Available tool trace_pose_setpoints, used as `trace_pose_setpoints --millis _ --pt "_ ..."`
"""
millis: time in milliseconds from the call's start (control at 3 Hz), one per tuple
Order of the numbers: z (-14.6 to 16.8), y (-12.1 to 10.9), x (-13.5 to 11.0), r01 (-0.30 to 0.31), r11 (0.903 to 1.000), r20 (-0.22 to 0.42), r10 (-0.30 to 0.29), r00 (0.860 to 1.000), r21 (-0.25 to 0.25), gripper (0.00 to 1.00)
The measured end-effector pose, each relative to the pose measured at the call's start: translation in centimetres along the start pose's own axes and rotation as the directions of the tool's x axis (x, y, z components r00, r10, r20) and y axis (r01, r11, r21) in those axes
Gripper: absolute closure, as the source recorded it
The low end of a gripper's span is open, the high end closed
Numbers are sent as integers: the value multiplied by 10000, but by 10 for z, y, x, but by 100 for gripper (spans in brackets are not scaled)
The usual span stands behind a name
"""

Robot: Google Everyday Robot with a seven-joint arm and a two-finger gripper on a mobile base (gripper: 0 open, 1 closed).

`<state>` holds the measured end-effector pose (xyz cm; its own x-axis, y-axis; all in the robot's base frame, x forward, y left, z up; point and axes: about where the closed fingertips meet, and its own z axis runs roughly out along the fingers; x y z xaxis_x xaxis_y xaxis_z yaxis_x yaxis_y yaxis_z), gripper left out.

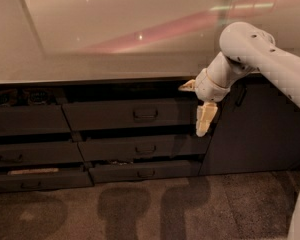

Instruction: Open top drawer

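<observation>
Camera view: jaws spread apart by the right end of the top drawer [105, 116], right of its handle [145, 114].

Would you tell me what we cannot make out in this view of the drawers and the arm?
- Inside of the top drawer: lost in shadow under the counter.
- Its right end: covered by the pincer, which hangs in front of it, pointing down; contact cannot be told.
- Arm: cut off by the right edge.
- Pale strip in the lowest left drawer: too dim to identify.
</observation>
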<state>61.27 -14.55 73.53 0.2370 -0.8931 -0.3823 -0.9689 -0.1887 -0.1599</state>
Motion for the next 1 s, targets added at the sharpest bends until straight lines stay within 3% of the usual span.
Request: trace_pose_setpoints --millis 333,1000 --pt "1 0 0 -1 10000 2 1 10000 -14 0" --pt "44 -3 41 -703 9925 -100 696 9975 -998 0"
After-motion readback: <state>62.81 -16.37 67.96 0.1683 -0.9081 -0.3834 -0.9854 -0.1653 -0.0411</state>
